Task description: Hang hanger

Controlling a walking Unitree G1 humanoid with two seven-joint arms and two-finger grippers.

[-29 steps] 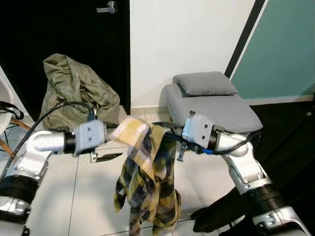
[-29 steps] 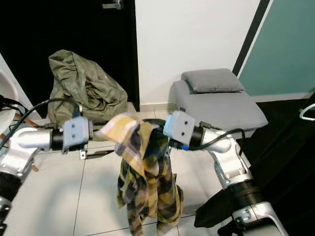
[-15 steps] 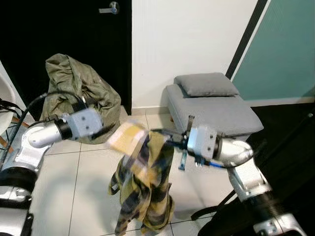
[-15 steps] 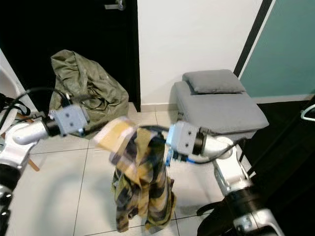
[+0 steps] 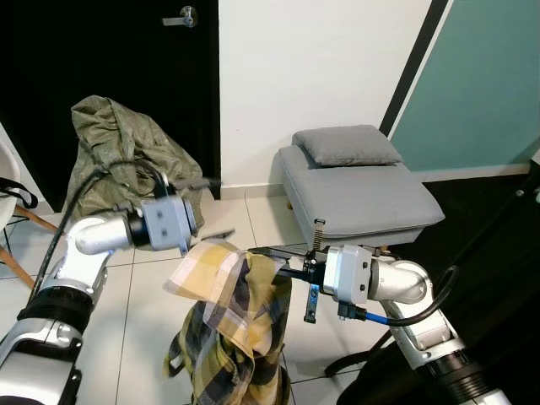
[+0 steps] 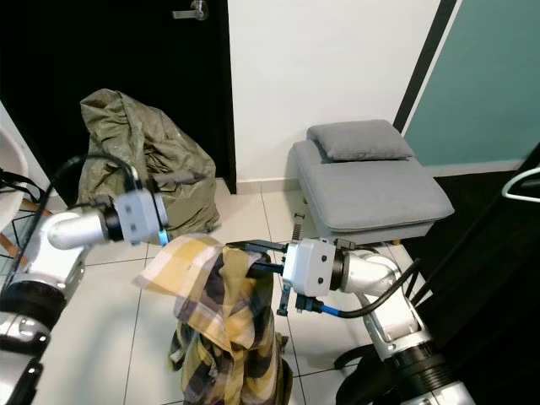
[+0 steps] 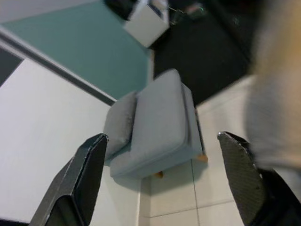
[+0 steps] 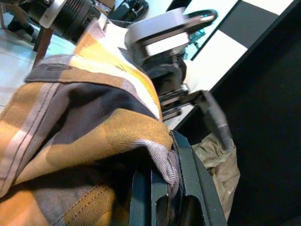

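Note:
A yellow and dark plaid shirt (image 5: 229, 314) hangs in front of me over the tiled floor. Its collar end is bunched around my right gripper (image 5: 268, 256), whose fingers (image 8: 187, 188) are shut on the cloth. Any hanger inside it is hidden by the fabric. My left gripper (image 5: 213, 206) is open just above the shirt's yellow shoulder flap (image 6: 179, 261), not touching it. In the left wrist view its two fingers (image 7: 83, 175) stand wide apart, with the shirt a blur beside them.
A grey ottoman (image 5: 359, 192) with a cushion (image 5: 346, 145) stands against the white wall ahead on the right. An olive cloth sack stands by the black door (image 5: 101, 67). A dark rack with a white hanger (image 6: 521, 181) is at the right edge.
My left gripper has risen from beside the shirt's shoulder to above it, fingers spread. The shirt now hangs from the right gripper alone. The camera has shifted slightly.

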